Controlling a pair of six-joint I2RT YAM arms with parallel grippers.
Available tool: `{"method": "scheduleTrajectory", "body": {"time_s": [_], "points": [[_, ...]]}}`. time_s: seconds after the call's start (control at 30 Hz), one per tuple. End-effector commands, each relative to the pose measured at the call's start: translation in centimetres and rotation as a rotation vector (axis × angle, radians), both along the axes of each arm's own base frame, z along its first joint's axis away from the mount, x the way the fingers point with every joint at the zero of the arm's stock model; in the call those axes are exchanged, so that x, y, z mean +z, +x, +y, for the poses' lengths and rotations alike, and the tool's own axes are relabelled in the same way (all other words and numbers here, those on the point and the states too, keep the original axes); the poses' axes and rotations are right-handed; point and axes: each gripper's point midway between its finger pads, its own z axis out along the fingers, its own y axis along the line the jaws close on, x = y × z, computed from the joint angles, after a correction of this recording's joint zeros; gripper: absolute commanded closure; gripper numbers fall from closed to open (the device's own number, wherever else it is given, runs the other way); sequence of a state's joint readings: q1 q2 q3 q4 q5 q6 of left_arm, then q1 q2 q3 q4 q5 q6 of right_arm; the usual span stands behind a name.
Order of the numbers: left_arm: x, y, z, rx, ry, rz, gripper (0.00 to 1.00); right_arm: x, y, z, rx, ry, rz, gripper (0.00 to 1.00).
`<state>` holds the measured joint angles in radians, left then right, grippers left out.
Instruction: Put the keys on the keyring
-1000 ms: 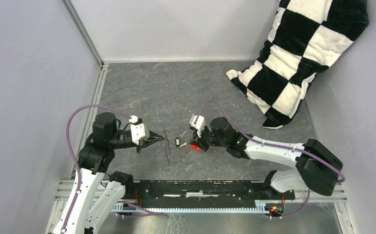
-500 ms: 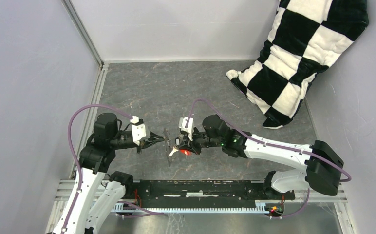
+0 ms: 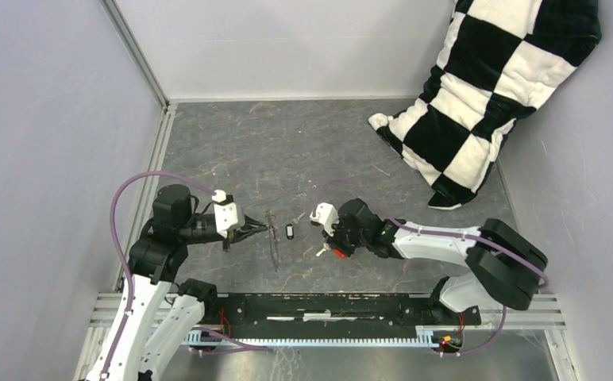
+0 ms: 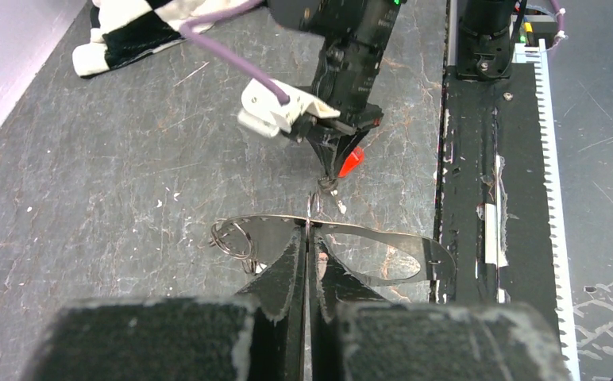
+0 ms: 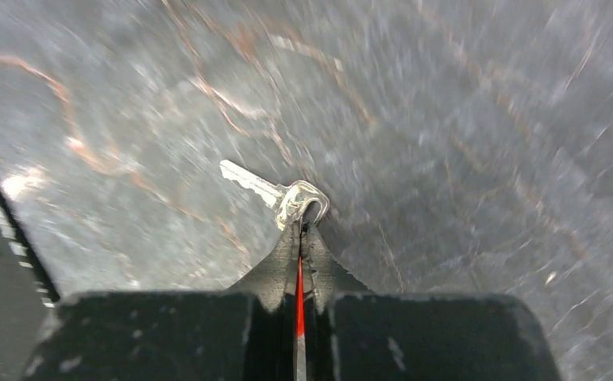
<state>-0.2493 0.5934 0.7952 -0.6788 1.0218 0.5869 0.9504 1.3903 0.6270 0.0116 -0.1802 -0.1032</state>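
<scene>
Your right gripper (image 5: pixel 301 230) clamps the silver key (image 5: pixel 249 182) by its head, your left gripper (image 4: pixel 309 230) the keyring (image 4: pixel 434 255); both are light, stiff, slippery, so pinch firmly.

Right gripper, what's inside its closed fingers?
The silver key: its silver head shows at the tips of the shut fingers of the right gripper, its blade sticking out. Most of the head is uncovered.

Probably a lab: bare partition walls (image 3: pixel 49 119), bolted aluminium rail (image 3: pixel 343 341).
</scene>
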Motion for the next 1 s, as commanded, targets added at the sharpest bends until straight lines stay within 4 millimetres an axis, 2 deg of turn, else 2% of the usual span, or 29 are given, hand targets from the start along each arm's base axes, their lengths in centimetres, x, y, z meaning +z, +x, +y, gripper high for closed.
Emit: {"method": "scheduleTrajectory", "body": {"time_s": [0.0,0.17,0.27,0.37,0.43,0.67,0.8,0.97], "points": [[1.5,0.1,0.0,-0.013,-0.005,-0.091,0.98,-1.5,2.3,-0.3,-0.041,-0.008,-0.055,1.00],[1.6,0.1,0.0,-0.009,-0.005,-0.092,0.98,-2.9,3.2,-0.8,-0.061,-0.042,-0.052,0.98],[1.6,0.0,0.0,-0.010,-0.006,-0.097,0.98,-3.1,3.4,-1.0,-0.080,-0.046,-0.042,0.79],[1.7,0.0,0.1,-0.011,-0.006,-0.104,0.98,-2.3,3.4,-0.8,-0.080,-0.021,-0.039,0.61],[1.8,-0.1,0.0,-0.013,-0.007,-0.106,0.98,-1.4,3.5,-0.5,-0.080,0.007,-0.046,0.55],[2.1,-0.2,0.1,-0.012,-0.011,-0.116,0.98,0.8,3.9,-0.8,-0.114,0.126,0.009,0.48],[2.1,-0.2,0.1,-0.010,-0.010,-0.118,0.98,1.5,3.5,-0.8,-0.119,0.204,0.053,0.49],[2.0,-0.1,0.1,-0.010,-0.008,-0.114,0.98,1.0,2.8,-0.4,-0.081,0.218,0.083,0.55]]}}
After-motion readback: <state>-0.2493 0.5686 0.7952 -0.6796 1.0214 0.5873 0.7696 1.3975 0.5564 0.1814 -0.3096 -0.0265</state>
